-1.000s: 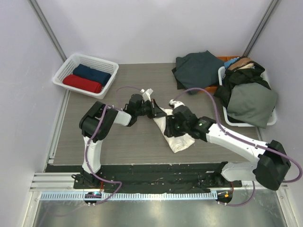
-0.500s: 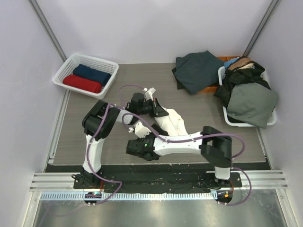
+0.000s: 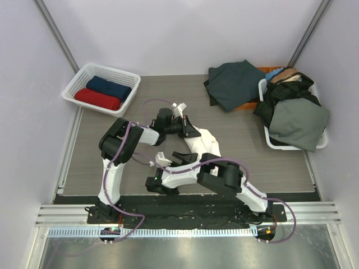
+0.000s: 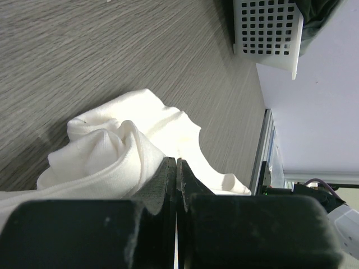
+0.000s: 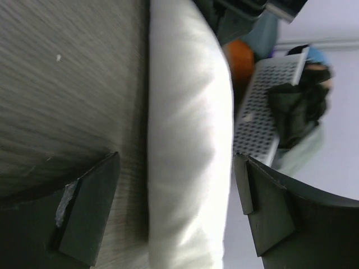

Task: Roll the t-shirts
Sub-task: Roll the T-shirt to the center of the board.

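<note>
A cream-white t-shirt (image 3: 205, 143) lies bunched mid-table, its upper end drawn to a point. My left gripper (image 3: 190, 133) is shut there, and in the left wrist view its tips (image 4: 176, 160) meet at a fold of the t-shirt (image 4: 106, 148). My right gripper (image 3: 166, 168) sits low, left of the t-shirt near the front edge, folded back across its own arm. It is open (image 5: 176, 159); the blurred t-shirt (image 5: 185, 145) shows between its fingers, and I cannot tell if they touch it. A rolled red t-shirt (image 3: 97, 99) and a navy one (image 3: 109, 87) lie in the white basket (image 3: 78, 78).
A dark green heap of clothes (image 3: 233, 84) lies at the back right over something orange (image 3: 252, 104). A second white lattice basket (image 3: 269, 140) at the right holds dark and grey-green garments; it also shows as a basket (image 4: 266, 28) and a basket (image 5: 261, 117) in the wrist views.
My right arm has swung from the right side of the t-shirt round to its near left, and its gripper has opened wide. The t-shirt has bunched up. The left gripper stayed put.
</note>
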